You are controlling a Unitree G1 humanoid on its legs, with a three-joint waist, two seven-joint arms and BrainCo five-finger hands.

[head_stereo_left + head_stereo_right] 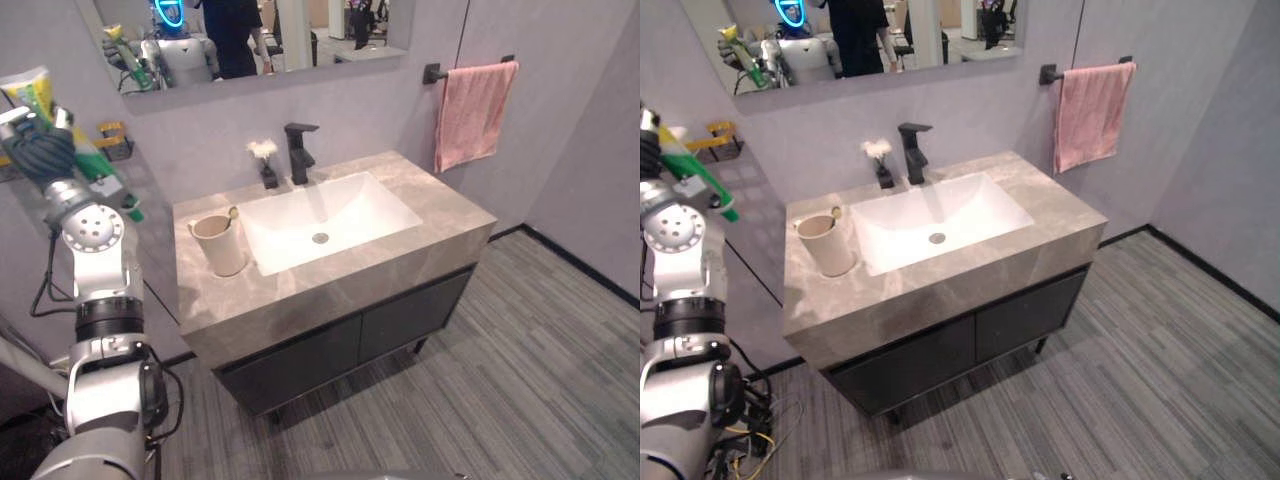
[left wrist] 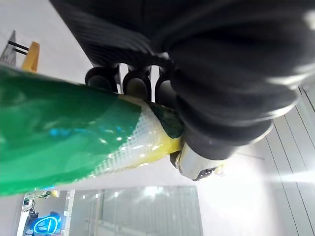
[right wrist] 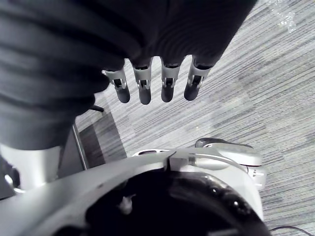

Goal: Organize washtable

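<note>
Left wrist view: your left hand [image 2: 221, 73] has fingers [image 2: 135, 83] curled round the green tube [image 2: 59, 132], held high, left of the table [image 1: 400, 270]; its long axis slants down toward the cup [image 1: 220, 245], lower right; your right hand [image 3: 157, 83] hangs slack, empty

Dull stone, glossy white, soft cloth.
The bench [image 1: 450, 215] top looks like veined grey stone, matt; basin [image 1: 370, 215] glossy white; tap [image 1: 298, 155] matt black metal; towel [image 1: 472, 110] soft pink cloth; cup [image 1: 220, 250] matt beige; tube [image 2: 59, 137] shiny green plastic.
</note>
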